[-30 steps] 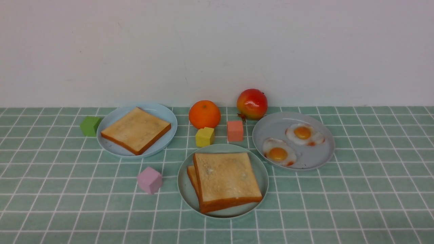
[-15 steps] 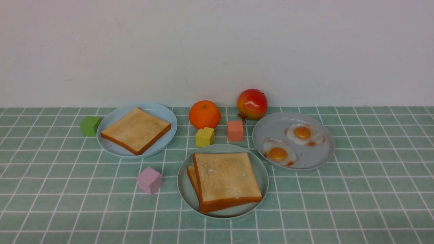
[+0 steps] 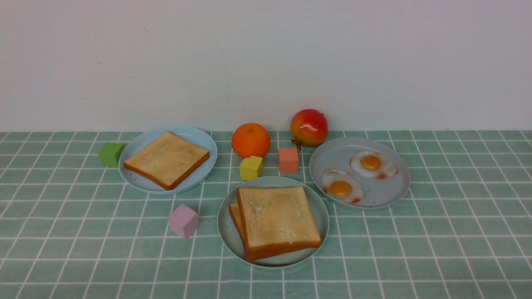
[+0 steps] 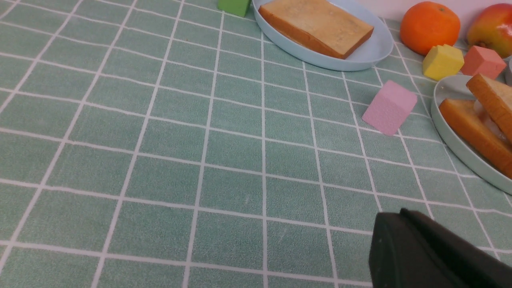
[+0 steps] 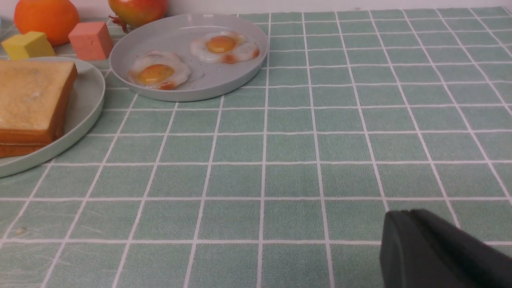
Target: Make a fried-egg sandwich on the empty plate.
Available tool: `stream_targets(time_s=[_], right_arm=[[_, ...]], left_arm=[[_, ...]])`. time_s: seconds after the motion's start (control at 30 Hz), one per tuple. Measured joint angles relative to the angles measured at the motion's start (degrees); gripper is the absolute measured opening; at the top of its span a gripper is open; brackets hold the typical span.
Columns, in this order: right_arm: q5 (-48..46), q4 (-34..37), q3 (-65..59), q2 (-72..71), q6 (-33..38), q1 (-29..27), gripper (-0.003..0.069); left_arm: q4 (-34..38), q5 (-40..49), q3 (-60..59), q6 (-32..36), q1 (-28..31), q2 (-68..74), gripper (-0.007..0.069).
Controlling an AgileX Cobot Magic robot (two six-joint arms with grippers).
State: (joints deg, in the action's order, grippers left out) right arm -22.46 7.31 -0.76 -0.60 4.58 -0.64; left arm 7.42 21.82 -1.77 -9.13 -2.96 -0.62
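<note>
When judging the finish, start nearest. Note the left claw (image 4: 394,219) pressed together and gripping nothing, low over the bare bench (image 3: 457,249) at roughly 7 o'clock from the mint-green plate (image 3: 226,232). Note the right claw (image 5: 402,219) apparently pressed together too, also empty, over bare cloth at roughly 4 o'clock.

Read the sandwich on that plate as assembled: top toast (image 3: 276,216) lying over lower toast (image 3: 235,216), offset a little toward 3 o'clock, with a sliver of egg white (image 4: 489,122) peeking between the slices in the left wrist view. Leave the stack alone, and avoid nudging a top slice likely to slide on a glossy egg. To square it up at all, press lightly from above rather than pinching one crust, and approach from 6 o'clock, away from the clutter. Mind the pink cube (image 3: 183,220), near the plate at 9 o'clock.

Farther out, ignore:
- the pale-blue plate (image 3: 199,139) with its spare toast (image 3: 166,158) at 10 o'clock, and the green cube (image 3: 110,154) past it
- the grey plate (image 3: 332,155) at 2 o'clock, carrying two more eggs (image 3: 341,189)

Farthest, around 12 o'clock, skip the yellow cube (image 3: 251,167), the salmon cube (image 3: 288,160), then the orange (image 3: 250,140) and the red fruit (image 3: 309,127) by the wall.
</note>
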Motion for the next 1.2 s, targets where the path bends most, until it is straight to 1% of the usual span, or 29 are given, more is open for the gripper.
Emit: stream_targets(time_s=[1.2], right_arm=[[0.0,0.0,0.0,0.0,0.0,0.0,0.0075]], left_arm=[[0.0,0.0,0.0,0.0,0.0,0.0,-0.0001]])
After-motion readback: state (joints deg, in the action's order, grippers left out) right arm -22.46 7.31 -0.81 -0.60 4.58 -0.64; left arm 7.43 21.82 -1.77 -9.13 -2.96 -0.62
